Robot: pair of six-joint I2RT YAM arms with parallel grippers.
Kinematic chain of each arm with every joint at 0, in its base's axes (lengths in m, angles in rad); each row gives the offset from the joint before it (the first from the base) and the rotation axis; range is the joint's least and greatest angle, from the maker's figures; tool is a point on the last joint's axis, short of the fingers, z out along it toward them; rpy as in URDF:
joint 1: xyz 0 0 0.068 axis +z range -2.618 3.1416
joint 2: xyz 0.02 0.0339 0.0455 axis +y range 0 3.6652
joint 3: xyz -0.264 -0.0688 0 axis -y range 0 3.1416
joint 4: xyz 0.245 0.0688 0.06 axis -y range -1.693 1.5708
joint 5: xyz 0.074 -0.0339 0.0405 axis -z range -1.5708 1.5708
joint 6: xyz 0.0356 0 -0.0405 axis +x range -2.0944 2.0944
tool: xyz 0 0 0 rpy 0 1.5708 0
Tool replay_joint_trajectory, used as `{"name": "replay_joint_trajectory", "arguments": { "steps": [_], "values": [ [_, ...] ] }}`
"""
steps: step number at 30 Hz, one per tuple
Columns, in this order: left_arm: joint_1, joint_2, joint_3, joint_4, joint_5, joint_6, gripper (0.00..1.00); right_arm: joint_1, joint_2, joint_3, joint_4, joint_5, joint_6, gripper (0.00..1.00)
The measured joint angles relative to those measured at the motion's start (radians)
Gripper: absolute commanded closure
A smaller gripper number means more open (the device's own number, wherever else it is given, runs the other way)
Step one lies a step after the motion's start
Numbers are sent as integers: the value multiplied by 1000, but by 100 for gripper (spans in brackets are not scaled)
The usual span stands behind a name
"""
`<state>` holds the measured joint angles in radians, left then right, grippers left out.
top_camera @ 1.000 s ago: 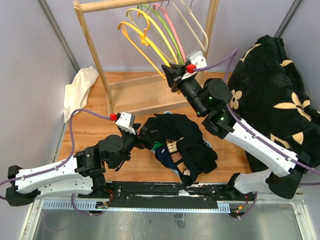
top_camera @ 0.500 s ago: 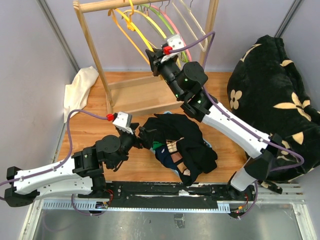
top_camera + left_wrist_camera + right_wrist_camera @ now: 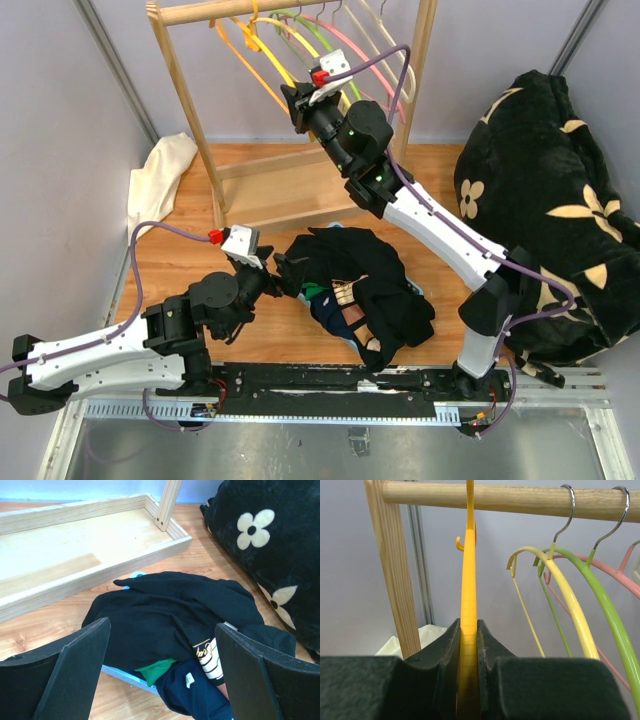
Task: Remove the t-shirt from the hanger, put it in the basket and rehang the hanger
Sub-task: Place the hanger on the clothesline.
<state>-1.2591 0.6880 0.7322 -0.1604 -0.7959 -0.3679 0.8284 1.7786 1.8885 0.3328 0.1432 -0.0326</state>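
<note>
Left gripper (image 3: pixel 160 666): jaws wide, empty. Crumpled black cotton t-shirt (image 3: pixel 170 611): heaped just ahead of them, off any hanger. Right gripper (image 3: pixel 469 647): pinching bare orange plastic hanger (image 3: pixel 468 580), carried level within the last second to round wooden rail (image 3: pixel 520 499) above the jaws. Removal judged done; rehanging remains.

An orange hanger (image 3: pixel 468 605), a yellow hanger (image 3: pixel 580 625), a green hanger (image 3: pixel 620 630) and a pink hanger (image 3: pixel 620 577) stand out against a pale wooden rack (image 3: pixel 520 497). The black t-shirt (image 3: pixel 165 615) contrasts with the honey-brown tabletop (image 3: pixel 180 260), a black cushion (image 3: pixel 280 540) patterned with cream flowers and a cream cloth (image 3: pixel 160 175).
</note>
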Motion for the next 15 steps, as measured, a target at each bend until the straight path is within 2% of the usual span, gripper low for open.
{"name": "replay_joint_trajectory", "arguments": {
  "steps": [13, 14, 15],
  "values": [
    [0, 0, 0, 2, -23, 1, 9, -66, 103, 87, -12, -67, 90, 99],
    [0, 1, 0, 2, -24, 1, 9, -68, 107, 87, -12, -69, 96, 97],
    [0, 1, 0, 2, -24, 1, 9, -71, 110, 87, -13, -69, 102, 91]
  ]
}}
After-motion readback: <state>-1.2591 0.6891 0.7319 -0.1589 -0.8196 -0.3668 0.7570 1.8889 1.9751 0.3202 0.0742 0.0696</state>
